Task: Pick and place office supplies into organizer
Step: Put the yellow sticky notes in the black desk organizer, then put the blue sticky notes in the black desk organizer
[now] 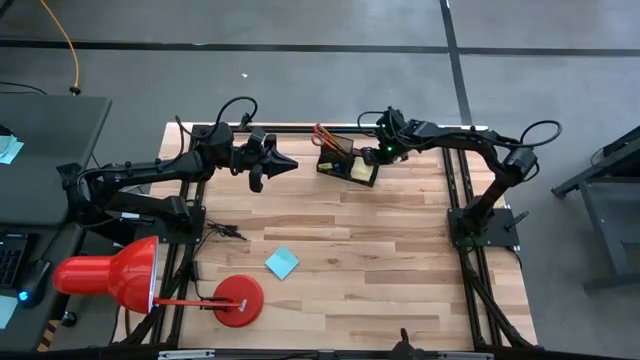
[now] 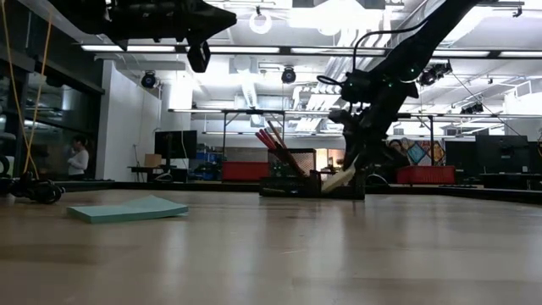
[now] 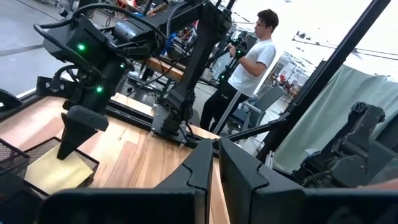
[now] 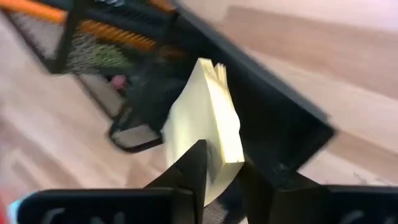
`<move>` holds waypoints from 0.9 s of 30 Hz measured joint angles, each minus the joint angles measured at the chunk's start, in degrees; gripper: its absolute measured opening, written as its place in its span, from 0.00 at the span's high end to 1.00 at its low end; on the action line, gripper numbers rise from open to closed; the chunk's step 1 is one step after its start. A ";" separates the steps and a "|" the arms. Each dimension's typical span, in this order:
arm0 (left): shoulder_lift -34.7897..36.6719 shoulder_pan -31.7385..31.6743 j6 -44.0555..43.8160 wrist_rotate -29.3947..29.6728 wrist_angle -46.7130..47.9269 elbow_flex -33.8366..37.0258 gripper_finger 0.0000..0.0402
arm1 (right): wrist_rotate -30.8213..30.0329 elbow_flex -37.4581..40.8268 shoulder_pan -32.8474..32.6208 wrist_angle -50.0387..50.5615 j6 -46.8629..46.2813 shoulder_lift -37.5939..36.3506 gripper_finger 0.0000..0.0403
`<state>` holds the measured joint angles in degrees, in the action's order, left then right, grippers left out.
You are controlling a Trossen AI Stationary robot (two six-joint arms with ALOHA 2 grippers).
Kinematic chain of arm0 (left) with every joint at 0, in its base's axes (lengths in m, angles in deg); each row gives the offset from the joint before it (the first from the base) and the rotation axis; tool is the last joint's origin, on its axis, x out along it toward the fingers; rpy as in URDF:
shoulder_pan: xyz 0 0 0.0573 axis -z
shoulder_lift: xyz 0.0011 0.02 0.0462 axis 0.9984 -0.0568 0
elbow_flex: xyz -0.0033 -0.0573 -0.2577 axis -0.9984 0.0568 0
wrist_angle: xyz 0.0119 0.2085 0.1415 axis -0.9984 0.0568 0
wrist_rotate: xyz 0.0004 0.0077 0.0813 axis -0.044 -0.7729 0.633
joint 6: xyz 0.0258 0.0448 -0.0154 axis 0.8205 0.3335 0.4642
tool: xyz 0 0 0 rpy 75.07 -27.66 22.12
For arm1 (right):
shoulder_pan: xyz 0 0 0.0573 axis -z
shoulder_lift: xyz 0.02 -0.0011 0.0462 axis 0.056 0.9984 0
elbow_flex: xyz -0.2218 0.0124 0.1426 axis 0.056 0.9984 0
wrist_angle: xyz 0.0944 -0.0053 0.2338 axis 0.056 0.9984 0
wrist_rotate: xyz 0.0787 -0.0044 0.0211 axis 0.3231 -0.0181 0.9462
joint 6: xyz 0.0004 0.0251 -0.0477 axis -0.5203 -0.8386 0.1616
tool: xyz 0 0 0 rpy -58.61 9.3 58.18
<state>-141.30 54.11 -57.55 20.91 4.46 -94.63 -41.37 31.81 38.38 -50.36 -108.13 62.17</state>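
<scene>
The black mesh organizer (image 1: 345, 163) stands at the table's far middle, with orange pencils and red handles (image 2: 275, 144) sticking up out of its taller compartment. My right gripper (image 1: 372, 160) slants down over its low tray, shut on a yellow sticky-note pad (image 4: 208, 112). My left gripper (image 1: 285, 163) hangs level and shut, empty, left of the organizer and well above the table. A blue sticky-note pad (image 1: 282, 263) lies flat on the near middle of the table. My right gripper pinches the yellow pad's near edge (image 4: 221, 158) between its two fingers (image 4: 194, 168). The fingers come from above, slanting down from the table's right. The pad sits tilted, its lower part (image 2: 339, 180) inside the organizer's low tray (image 4: 280, 112).
A red desk lamp (image 1: 110, 275) with its round base (image 1: 238, 300) stands at the near left corner. A small dark thing (image 1: 226, 232) lies near the left edge. A person (image 3: 255, 56) stands beyond the table's right side. Bare wood lies across the middle and near right.
</scene>
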 joint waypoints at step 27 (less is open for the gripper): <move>0.00 -0.01 -0.35 -0.57 0.33 -0.02 0.95 | -8.29 -1.20 -1.49 -4.36 6.22 -0.02 0.54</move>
<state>-141.30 54.10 -57.91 20.34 4.79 -94.64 -49.66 30.60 36.88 -54.72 -101.90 62.15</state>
